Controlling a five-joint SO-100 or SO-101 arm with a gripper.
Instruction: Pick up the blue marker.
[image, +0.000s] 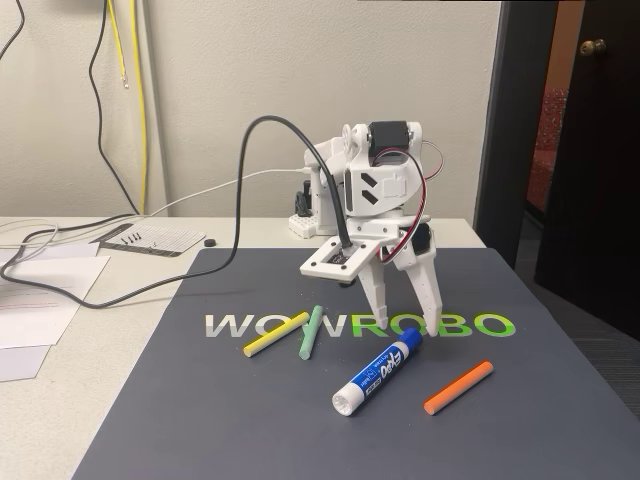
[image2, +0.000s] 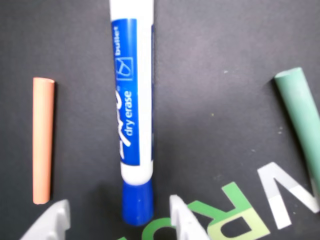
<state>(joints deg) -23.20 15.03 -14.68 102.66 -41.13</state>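
Wrist view shows the gripper (image2: 117, 220) with fingers spread apart, straddling the blue cap of the blue marker (image2: 132, 100), which lies flat on the dark mat (image2: 225, 40), evidently positioned for closing.

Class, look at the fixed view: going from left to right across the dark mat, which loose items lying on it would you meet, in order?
Yellow stick → green stick → blue marker → orange stick.
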